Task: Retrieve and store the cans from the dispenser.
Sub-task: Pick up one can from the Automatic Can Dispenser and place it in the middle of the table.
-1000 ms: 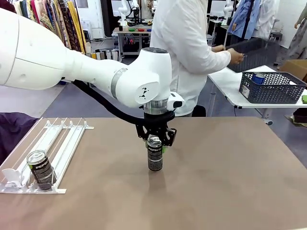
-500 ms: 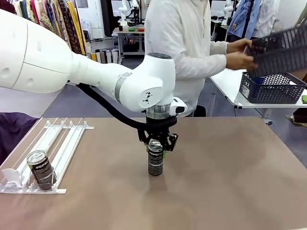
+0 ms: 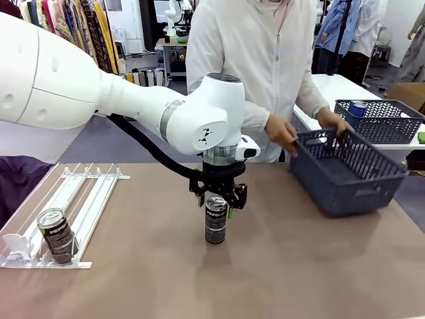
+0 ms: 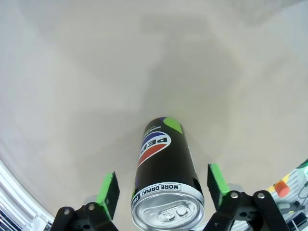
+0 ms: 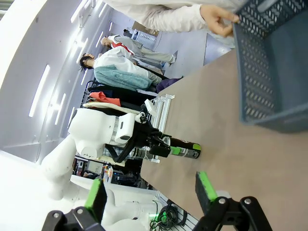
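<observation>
Your left jaws sit wide open on either side of the dark can [image 3: 216,222], pads clear of it. That can is upright mid table [image 3: 319,266]. Right jaws are open too, with nothing in them. The second can [image 3: 56,234] is at the dispenser's [image 3: 86,199] near end.
</observation>
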{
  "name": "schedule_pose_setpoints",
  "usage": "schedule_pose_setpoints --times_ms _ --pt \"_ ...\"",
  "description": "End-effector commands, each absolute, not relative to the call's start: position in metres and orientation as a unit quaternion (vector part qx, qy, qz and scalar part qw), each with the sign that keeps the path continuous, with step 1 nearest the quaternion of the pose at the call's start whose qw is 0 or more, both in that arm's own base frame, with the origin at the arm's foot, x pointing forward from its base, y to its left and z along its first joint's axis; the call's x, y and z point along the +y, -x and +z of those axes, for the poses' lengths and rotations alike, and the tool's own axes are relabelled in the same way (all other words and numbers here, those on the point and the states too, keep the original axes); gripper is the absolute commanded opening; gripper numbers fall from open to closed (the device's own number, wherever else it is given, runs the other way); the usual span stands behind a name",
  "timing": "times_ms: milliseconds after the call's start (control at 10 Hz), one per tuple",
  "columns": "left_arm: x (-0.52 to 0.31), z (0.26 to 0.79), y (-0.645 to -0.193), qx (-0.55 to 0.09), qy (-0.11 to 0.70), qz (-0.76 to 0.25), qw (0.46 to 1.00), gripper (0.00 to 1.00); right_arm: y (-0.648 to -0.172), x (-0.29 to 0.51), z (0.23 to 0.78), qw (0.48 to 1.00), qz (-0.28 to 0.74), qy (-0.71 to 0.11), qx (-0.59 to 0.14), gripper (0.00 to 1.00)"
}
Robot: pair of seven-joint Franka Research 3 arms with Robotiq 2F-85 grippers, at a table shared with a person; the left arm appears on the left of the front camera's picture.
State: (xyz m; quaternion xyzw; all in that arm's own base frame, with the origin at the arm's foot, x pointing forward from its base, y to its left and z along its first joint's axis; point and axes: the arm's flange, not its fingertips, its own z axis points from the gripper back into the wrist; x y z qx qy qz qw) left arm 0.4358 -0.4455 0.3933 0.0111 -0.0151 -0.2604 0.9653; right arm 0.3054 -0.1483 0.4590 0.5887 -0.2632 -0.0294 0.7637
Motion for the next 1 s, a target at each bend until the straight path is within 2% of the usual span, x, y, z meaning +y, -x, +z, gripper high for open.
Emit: schedule_pose_setpoints --times_ms 0,500,600,700,900 --pt "-0.442 0.406 -0.432 -0.039 -0.023 -0.263 0.964 1.0 -0.309 -0.147 0.464 0.755 -0.03 -0.596 -0.272 1.0" --pt "-0.373 0.544 -0.36 -0.072 0.08 -0.363 0.925 1.0 -0.309 -0.147 0.464 0.755 -0.03 -0.596 -0.272 1.0" --pt "-0.332 0.57 -0.352 -0.103 0.094 -0.325 0.935 1.0 -0.309 -0.147 0.464 0.755 -0.03 -0.596 -0.272 1.0" --pt "-0.284 0.587 -0.349 -0.125 0.152 -0.301 0.933 1.0 -0.309 -0.147 0.464 0.755 -0.03 -0.596 -0.272 1.0" --pt "-0.169 0.605 -0.345 -0.199 0.205 -0.122 0.951 1.0 -0.309 -0.147 0.464 0.755 -0.03 -0.596 -0.272 1.0"
